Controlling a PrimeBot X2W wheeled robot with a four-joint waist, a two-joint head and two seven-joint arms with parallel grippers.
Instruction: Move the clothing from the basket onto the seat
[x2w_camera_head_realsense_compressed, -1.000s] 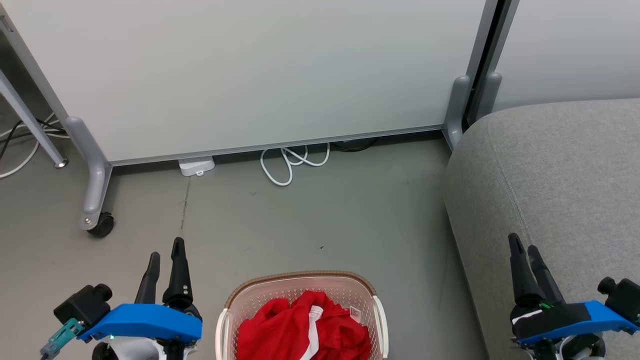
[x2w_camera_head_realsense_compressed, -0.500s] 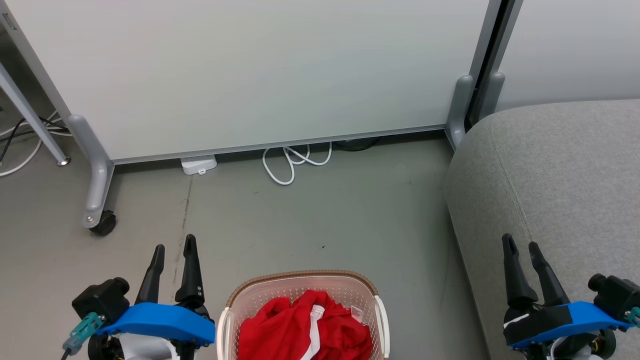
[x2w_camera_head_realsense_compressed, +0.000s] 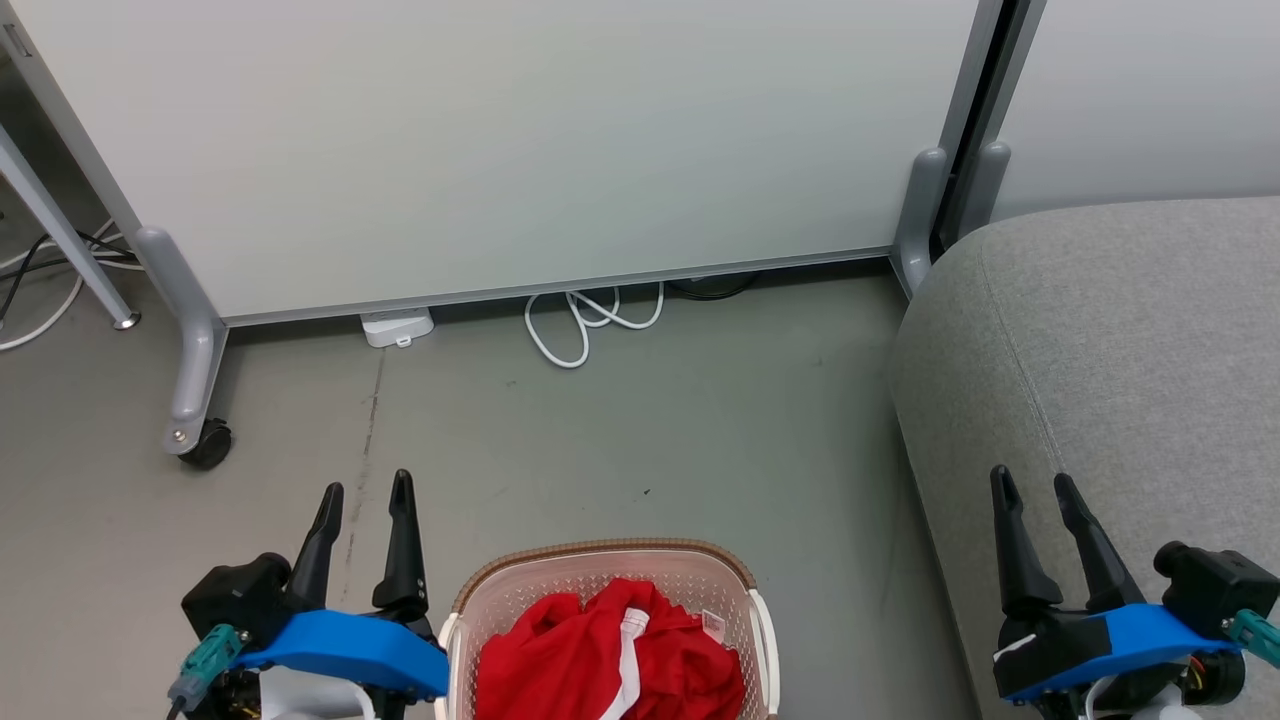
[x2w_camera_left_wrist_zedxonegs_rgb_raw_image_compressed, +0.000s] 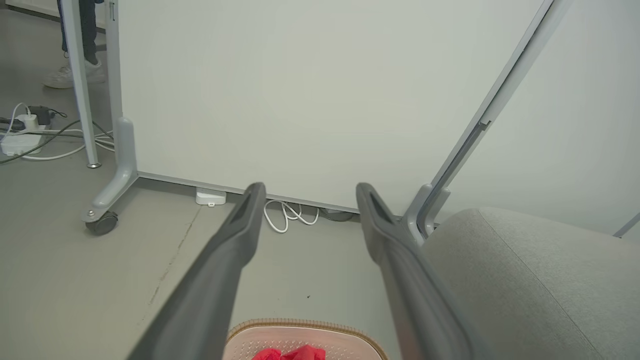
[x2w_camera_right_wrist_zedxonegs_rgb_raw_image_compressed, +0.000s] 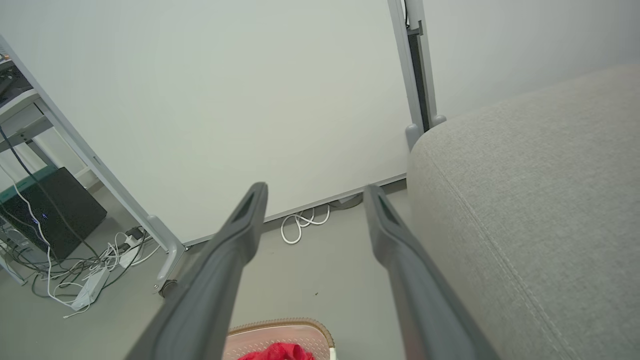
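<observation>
On the floor (x2w_camera_head_realsense_compressed: 640, 420), clothing (x2w_camera_head_realsense_compressed: 600, 660) fills the basket (x2w_camera_head_realsense_compressed: 600, 552) between the left end effector (x2w_camera_head_realsense_compressed: 366, 490) and right end effector (x2w_camera_head_realsense_compressed: 1028, 478), both spread and empty; best to pinch deep into the heap, then lift clear toward the seat (x2w_camera_head_realsense_compressed: 1120, 330).

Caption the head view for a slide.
Open left tool and right tool flank the basket of clothing, seat at right.

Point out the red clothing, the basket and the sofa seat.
clothing (x2w_camera_head_realsense_compressed: 560, 660), head view, red fabric left of the white trim.
basket (x2w_camera_head_realsense_compressed: 600, 548), head view, brown far rim.
seat (x2w_camera_head_realsense_compressed: 1130, 330), head view, bare grey top.
</observation>
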